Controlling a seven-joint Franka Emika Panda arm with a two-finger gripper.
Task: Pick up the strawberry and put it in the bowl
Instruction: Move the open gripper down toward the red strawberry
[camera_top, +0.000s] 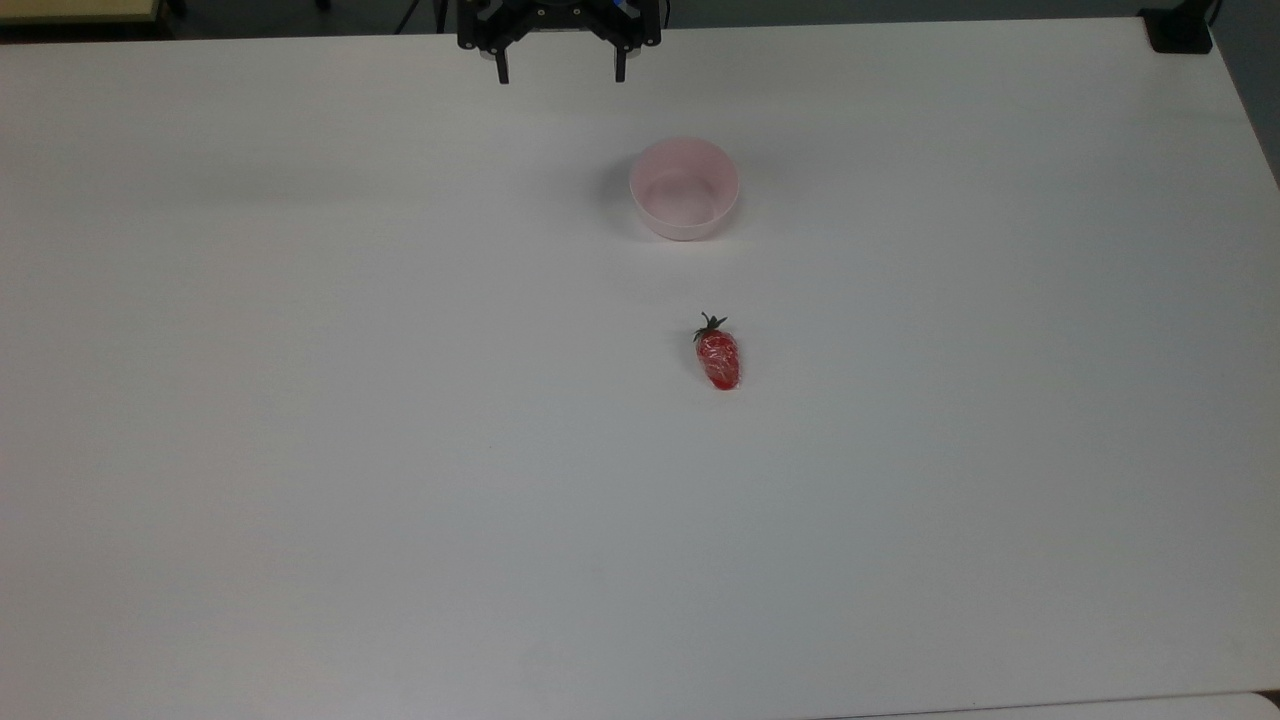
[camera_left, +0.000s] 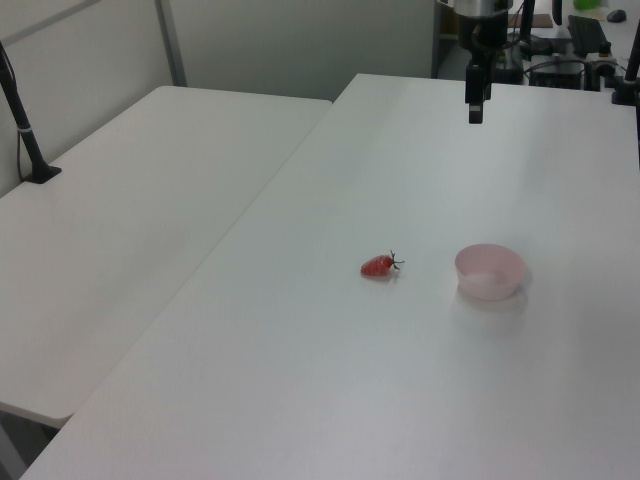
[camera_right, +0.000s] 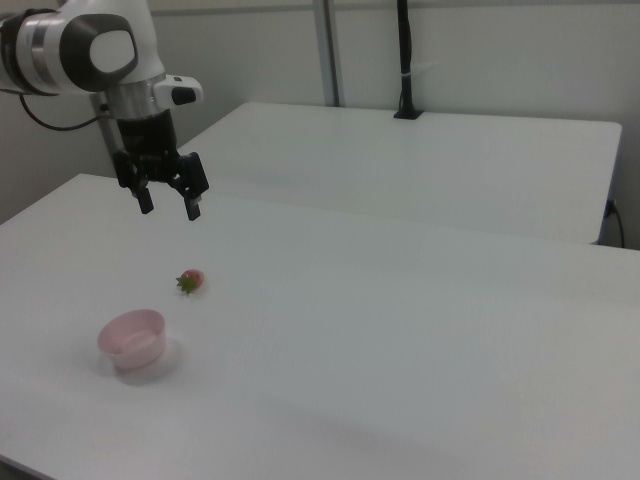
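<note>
A small glossy red strawberry with a dark green cap lies on its side on the white table. The pale pink bowl stands upright with nothing inside, a short way from the strawberry's cap end. My gripper hangs above the table at the top view's upper edge, left of the bowl and well away from the strawberry. Its black fingers are spread apart, open, with nothing between them.
A second white table adjoins this one. On it stands a black post on a base. A black block sits at the top view's upper right table corner.
</note>
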